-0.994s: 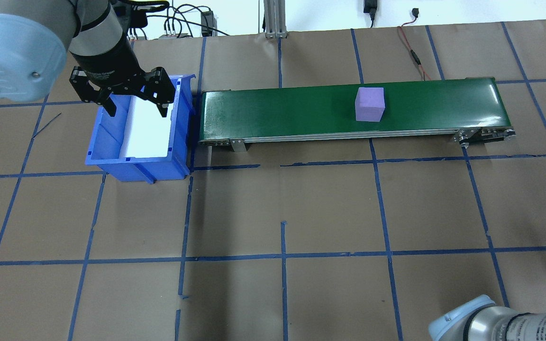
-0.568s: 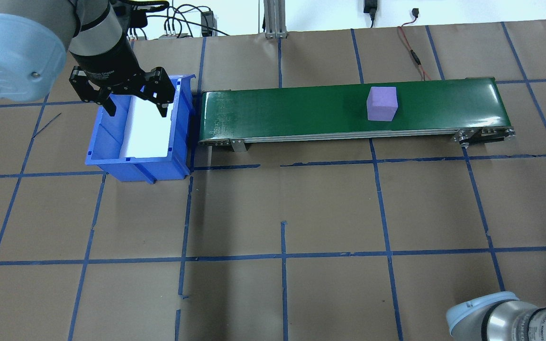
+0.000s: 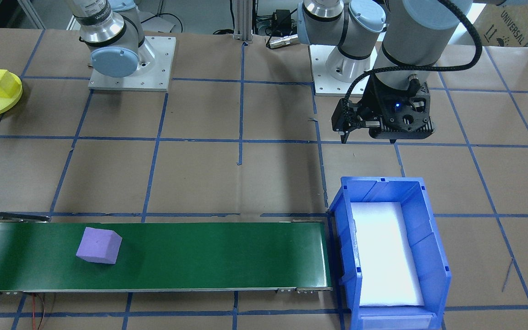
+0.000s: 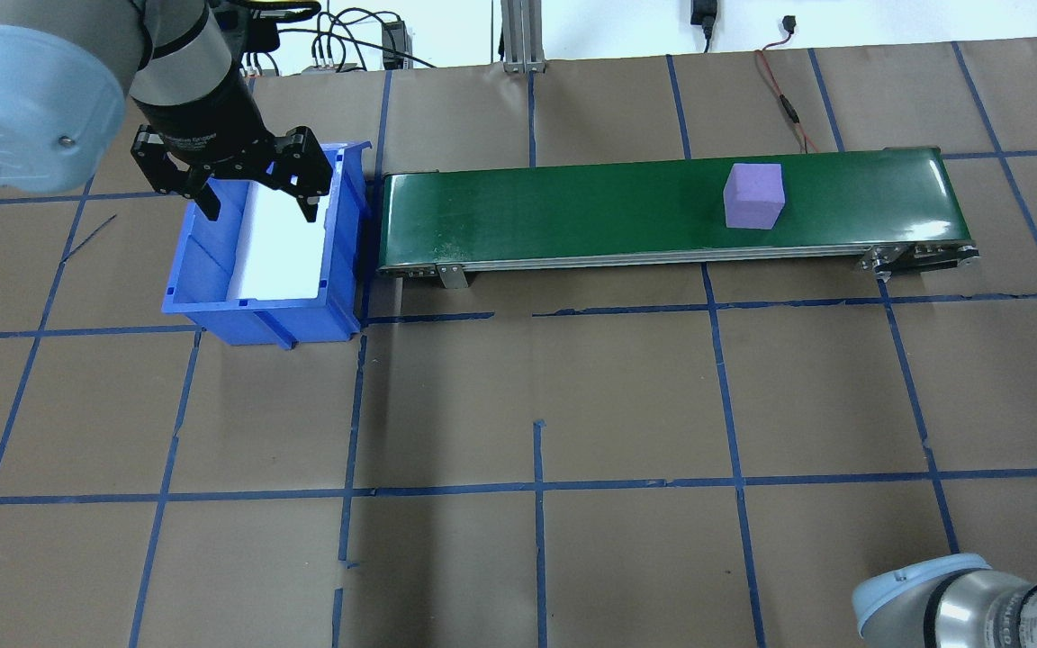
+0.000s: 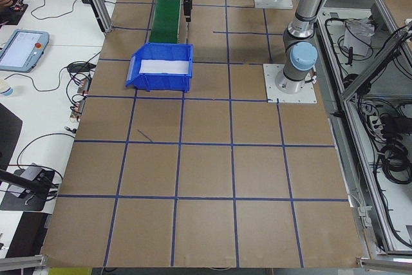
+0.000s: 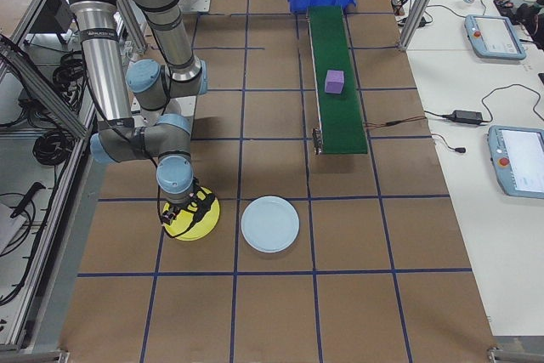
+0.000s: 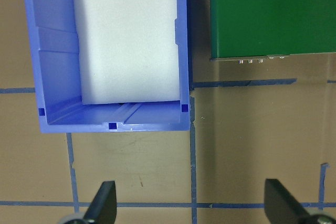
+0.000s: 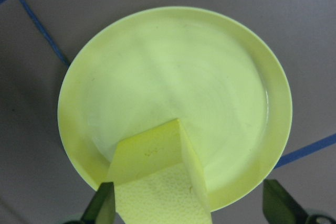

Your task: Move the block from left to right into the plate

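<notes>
A purple block [image 4: 753, 195] rides on the green conveyor belt [image 4: 572, 211], towards its right end; it also shows in the front view [image 3: 99, 245]. My left gripper [image 4: 257, 202] hangs open and empty over the blue bin [image 4: 203, 270]. In the right wrist view, my right gripper [image 8: 189, 203] is open just above a yellow plate [image 8: 210, 77]. A yellow block [image 8: 157, 182] rests on that plate between the spread fingers. The side view shows that plate [image 6: 202, 225] next to a light blue plate [image 6: 270, 224].
The bin holds a white foam pad [image 3: 383, 256] and stands against the belt's left end. A red wire [image 4: 784, 99] runs behind the belt. Both arm bases [image 3: 129, 64] stand at the table's robot side. Tablets and cables lie on side benches.
The purple block has travelled to the right along the belt. The right arm's elbow has shifted slightly right at the bottom of the overhead view. The left gripper has not moved.
</notes>
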